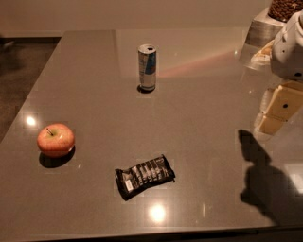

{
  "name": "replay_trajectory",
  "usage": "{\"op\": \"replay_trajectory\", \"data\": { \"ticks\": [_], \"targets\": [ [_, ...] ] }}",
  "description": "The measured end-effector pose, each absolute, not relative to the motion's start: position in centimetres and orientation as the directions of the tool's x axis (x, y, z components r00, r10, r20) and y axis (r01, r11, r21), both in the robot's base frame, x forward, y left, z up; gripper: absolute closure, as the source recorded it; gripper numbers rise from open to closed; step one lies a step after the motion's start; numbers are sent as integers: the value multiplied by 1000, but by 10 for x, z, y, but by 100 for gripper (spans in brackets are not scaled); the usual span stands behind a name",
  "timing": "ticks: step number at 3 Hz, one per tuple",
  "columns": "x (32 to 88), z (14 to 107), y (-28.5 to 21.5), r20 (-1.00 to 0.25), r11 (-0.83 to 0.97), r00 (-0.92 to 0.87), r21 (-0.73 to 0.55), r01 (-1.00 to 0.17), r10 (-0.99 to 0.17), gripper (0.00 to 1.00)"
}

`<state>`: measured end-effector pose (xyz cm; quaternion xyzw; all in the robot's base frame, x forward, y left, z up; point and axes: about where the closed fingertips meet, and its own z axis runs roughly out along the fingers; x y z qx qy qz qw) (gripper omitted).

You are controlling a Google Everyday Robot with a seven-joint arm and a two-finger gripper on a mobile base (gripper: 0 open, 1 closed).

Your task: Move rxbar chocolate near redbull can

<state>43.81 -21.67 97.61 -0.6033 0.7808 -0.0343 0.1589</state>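
The rxbar chocolate [144, 176] is a flat black wrapper with white bars. It lies on the grey table [203, 94] near the front edge, a little left of the middle. The redbull can [147, 67] is silver and blue and stands upright far back at the centre, well apart from the bar. My gripper [278, 112] hangs above the table at the right edge of the view, below the white arm [289, 47]. It is far to the right of both the bar and the can and holds nothing that I can see.
A red-yellow apple [56, 140] sits at the front left. A metallic container [262, 29] with brown contents [285, 8] stands at the back right corner. The arm's shadow [260, 182] falls on the table's front right. The floor drops away left of the table.
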Motion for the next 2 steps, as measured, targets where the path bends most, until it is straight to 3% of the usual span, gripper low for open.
{"op": "replay_trajectory", "data": {
  "ticks": [2],
  "targets": [
    [437, 971, -200, -202, 226, -180, -235, -946, -963, 0]
  ]
}}
